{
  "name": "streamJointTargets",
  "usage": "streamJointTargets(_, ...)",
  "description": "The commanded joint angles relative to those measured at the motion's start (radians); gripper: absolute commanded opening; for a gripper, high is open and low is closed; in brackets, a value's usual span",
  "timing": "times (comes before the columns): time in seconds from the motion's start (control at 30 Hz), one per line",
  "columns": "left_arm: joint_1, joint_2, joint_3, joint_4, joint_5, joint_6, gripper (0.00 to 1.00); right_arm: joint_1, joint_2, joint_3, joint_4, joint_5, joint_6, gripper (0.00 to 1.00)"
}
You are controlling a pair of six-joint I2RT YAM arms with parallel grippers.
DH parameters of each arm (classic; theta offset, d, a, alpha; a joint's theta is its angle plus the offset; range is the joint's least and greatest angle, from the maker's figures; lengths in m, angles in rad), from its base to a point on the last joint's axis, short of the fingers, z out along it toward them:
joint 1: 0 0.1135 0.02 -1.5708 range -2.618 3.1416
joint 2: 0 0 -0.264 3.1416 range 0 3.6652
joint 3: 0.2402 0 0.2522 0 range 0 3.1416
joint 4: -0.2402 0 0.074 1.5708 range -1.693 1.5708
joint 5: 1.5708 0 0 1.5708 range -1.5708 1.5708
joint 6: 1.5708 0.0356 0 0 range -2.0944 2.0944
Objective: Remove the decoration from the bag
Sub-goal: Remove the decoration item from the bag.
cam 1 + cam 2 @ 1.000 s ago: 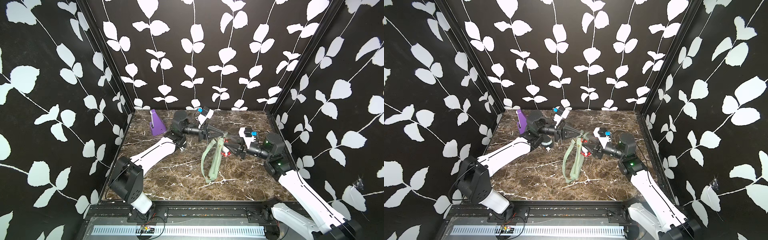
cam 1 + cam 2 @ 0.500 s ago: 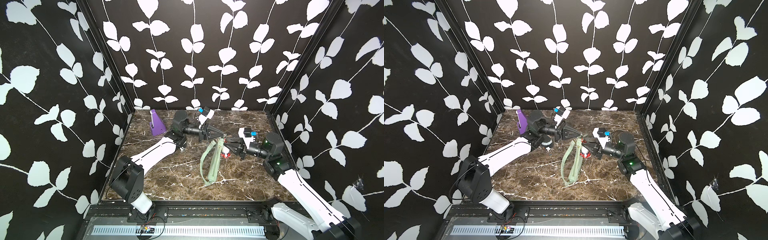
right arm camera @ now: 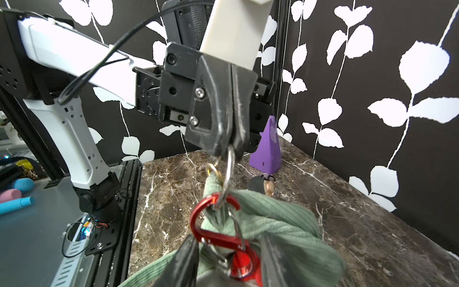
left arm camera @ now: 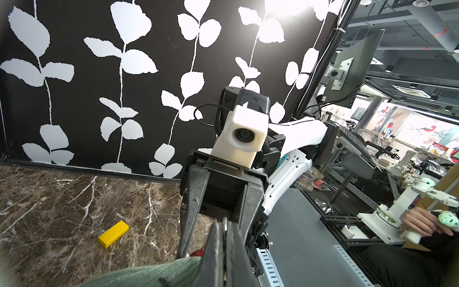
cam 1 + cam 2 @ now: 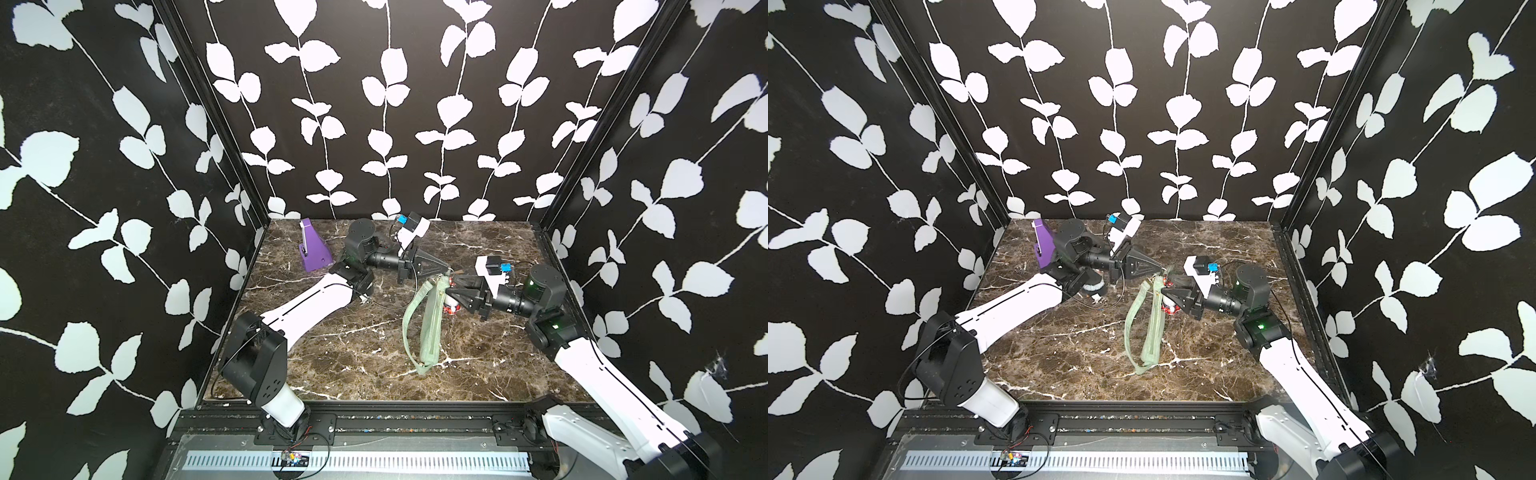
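1. While your left gripper [image 3: 228, 146] is pinched tight on the silver ring [image 3: 231, 164] at one end of the bag [image 3: 273, 223], that end hangs lifted off the marble table [image 5: 332, 353] and the rest lies on the stone.
2. In both top views you find the bag just off table centre toward 4 o'clock. It runs roughly from 12 to 6 o'clock, with its strap [image 5: 405, 328] looping along the 9 o'clock side.
3. Your right gripper [image 3: 228, 253] reaches in from 3 o'clock. Its jaws stand partway apart on either side of the decoration [image 3: 238, 259], whose red carabiner [image 3: 192, 221] is threaded through the ring. You cannot tell whether the pads press on it.
4. Your left arm comes in from 10 o'clock, so the two grippers meet nearly tip to tip at the bag's 12 o'clock end.
5. Your purple wedge [image 5: 313, 253] stands upright toward 10 o'clock near the back wall, well apart from the bag. A yellow block [image 4: 113, 233] lies flat on the table — the left wrist view alone shows it.
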Motion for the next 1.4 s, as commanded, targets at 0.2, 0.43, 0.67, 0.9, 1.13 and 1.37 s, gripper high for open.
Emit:
streamJointTargets(0.2,-0.006,-0.01,0.034,0.012,0.014,0.011,0.0,0.011,0.004,0.04,0.045,-0.023,0.018,0.24)
streamJointTargets(0.43,-0.007,-0.011,0.027,-0.018,-0.006,0.038,0.0,0.012,-0.016,0.031,0.037,-0.017,0.016,0.16)
streamJointTargets(0.67,-0.006,-0.023,0.025,-0.1,-0.048,0.1,0.0,0.012,-0.049,0.01,0.04,-0.006,0.016,0.08)
streamJointTargets(0.9,-0.006,-0.027,0.032,-0.134,-0.086,0.114,0.0,0.012,-0.073,-0.011,0.041,-0.001,0.015,0.02)
streamJointTargets(1.13,-0.005,-0.022,0.019,0.007,-0.058,0.002,0.0,0.012,-0.075,-0.017,-0.001,-0.004,0.01,0.01)
streamJointTargets(1.37,-0.008,-0.027,0.016,0.044,-0.044,-0.02,0.0,0.012,-0.061,-0.025,-0.021,0.011,0.007,0.22)
